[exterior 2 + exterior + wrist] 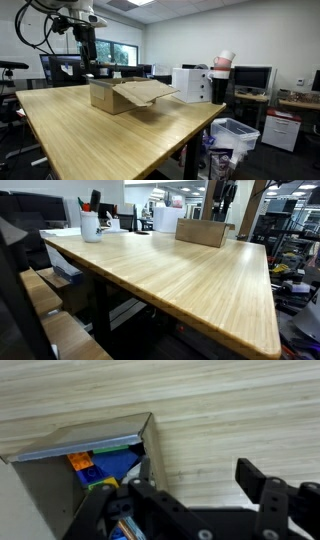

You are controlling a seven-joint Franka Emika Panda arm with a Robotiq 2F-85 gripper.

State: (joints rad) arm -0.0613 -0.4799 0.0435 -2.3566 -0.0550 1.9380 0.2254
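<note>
In the wrist view the cardboard box (100, 444) sits lower left, its open corner showing orange and blue blocks (85, 463). The hand (194, 476) enters from the bottom edge, spread wide and empty. One finger is over the box, the other over the worktop (230, 410) at right.

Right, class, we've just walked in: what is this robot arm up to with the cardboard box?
A single robot arm hangs over an open cardboard box on the wooden table. Its gripper sits at one corner of the box, jaws apart, gripping nothing that shows. In the wrist view, orange, blue and green pieces lie inside the box. A white cup of pens stands apart near a table corner.
</note>
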